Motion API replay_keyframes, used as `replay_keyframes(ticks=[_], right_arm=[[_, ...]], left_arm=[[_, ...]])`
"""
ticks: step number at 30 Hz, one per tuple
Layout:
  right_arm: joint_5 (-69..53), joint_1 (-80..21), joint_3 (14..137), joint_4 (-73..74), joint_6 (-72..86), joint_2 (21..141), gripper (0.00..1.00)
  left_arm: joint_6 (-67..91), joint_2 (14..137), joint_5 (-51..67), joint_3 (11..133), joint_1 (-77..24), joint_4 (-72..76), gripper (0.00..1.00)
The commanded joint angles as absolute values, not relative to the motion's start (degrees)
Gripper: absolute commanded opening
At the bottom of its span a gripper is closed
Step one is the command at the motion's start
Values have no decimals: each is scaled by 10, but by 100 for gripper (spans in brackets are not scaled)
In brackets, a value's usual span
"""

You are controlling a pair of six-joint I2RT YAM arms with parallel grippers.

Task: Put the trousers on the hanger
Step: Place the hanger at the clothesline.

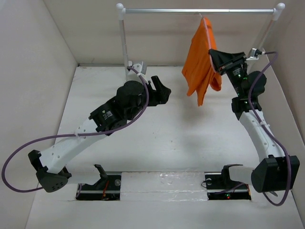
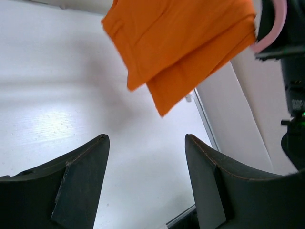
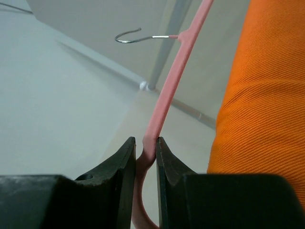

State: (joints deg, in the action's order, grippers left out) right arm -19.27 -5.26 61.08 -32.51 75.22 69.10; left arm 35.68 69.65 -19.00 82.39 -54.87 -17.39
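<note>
The orange trousers (image 1: pixel 202 62) hang folded over the pale-pink hanger (image 1: pixel 208 29), in the air just below the rail. My right gripper (image 1: pixel 213 53) is shut on the hanger's lower right corner. In the right wrist view the jaws (image 3: pixel 145 143) pinch the pink arm (image 3: pixel 167 93); the wire hook (image 3: pixel 131 37) is free, with no rail in it, and the trousers (image 3: pixel 262 105) fill the right side. My left gripper (image 1: pixel 164 90) is open and empty, left of the trousers and apart from them. In its view (image 2: pixel 147 143) the trousers (image 2: pixel 181 43) hang above and ahead, and the hanger's corner (image 2: pixel 275 28) shows.
A metal rail (image 1: pixel 198 10) on white posts (image 1: pixel 123 38) spans the back of the white table. Beige walls close in the left, right and back. My two arm bases sit at the near edge.
</note>
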Motion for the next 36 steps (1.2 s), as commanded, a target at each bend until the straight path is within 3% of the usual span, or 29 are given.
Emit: replay_keyframes(ticks=[1, 17, 25, 27, 28, 31, 34, 36], right_arm=[[-171, -32, 685, -543, 783, 696, 0], [-124, 18, 714, -682, 860, 837, 0], [-122, 18, 657, -681, 843, 838, 0], [-141, 18, 644, -674, 832, 835, 13], [-152, 18, 641, -669, 827, 835, 34], [-202, 32, 637, -617, 788, 821, 70], [-258, 46, 648, -533, 714, 801, 86], [-273, 58, 655, -485, 687, 791, 89]], left_arm=[[367, 688, -164, 810, -548, -144, 60], [373, 685, -163, 785, -548, -164, 59], [374, 698, -163, 778, -548, -157, 60], [374, 707, -160, 778, -548, -152, 61], [373, 710, -157, 779, -548, -149, 61], [368, 722, -160, 785, -548, -146, 63], [363, 738, -166, 806, -548, -149, 66], [358, 748, -169, 816, -548, -149, 68]])
